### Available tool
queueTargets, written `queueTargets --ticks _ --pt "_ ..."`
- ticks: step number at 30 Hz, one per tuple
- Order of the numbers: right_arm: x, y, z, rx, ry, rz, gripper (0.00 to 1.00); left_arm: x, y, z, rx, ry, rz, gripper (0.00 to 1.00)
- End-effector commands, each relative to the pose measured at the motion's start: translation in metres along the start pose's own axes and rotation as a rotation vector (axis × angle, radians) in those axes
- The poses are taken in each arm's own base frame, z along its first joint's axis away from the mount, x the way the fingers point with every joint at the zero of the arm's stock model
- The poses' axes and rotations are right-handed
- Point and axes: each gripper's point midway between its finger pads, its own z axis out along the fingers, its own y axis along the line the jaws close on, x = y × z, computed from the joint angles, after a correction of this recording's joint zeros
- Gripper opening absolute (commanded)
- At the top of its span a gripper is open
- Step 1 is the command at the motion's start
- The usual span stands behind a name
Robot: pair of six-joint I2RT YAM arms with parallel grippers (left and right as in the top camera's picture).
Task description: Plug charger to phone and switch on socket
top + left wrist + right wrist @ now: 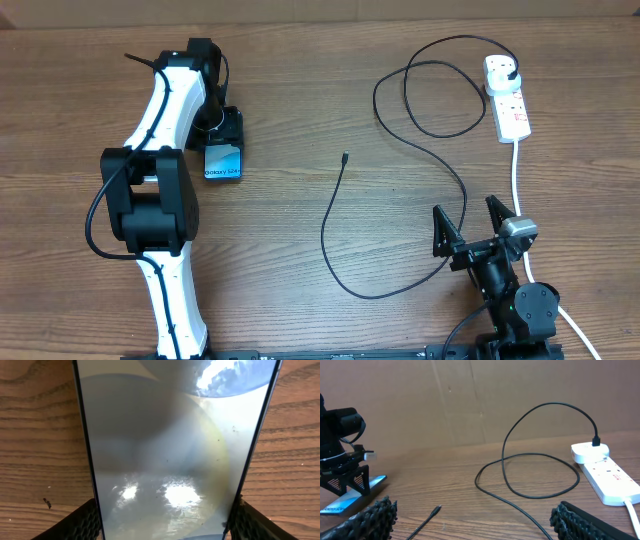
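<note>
Two arms are seen at a brown wood-grain table (300,100), with a plain brown wall (470,400) behind. The phone (223,163) is found far left, pinched at its long edges by the left gripper (226,132); "Galaxy" is read on it. The right gripper (465,215) is spread, near right. The charger (322,232) is looped across the middle and plugged into the socket (508,95) far right, whose red label is too small to be read.

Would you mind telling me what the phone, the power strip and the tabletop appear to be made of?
The phone: glossy glass screen, judging by mirror-like reflections. The power strip: smooth white moulded plastic, probably. The tabletop: matte wood grain, whether solid or laminate I cannot tell.
</note>
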Motion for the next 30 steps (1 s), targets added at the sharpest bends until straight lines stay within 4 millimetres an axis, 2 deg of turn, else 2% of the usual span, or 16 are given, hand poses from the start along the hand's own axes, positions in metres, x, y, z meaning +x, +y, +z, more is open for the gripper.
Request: queueTargets --ticks 1,4,12,21,30 --pt "0.003 -0.001 0.0 0.001 0.0 0.002 1.0 -0.008 -0.003 -0.009 -0.003 -0.032 0.017 0.16" --pt "0.003 -0.001 0.0 0.001 0.0 0.002 1.0 -0.008 -0.003 -0.009 -0.002 -0.032 0.017 0.04" --pt "0.003 -0.001 0.0 0.001 0.0 0.002 1.0 -0.008 -0.003 -0.01 0.0 -0.031 0.005 0.04" --pt "0.003 -0.001 0.0 0.001 0.0 0.002 1.0 -0.003 -0.005 -0.018 0.012 -0.008 -0.123 0.04" --pt "0.003 -0.001 0.0 0.001 0.0 0.002 1.0 0.011 -0.04 -0.032 0.218 0.08 -0.188 0.04"
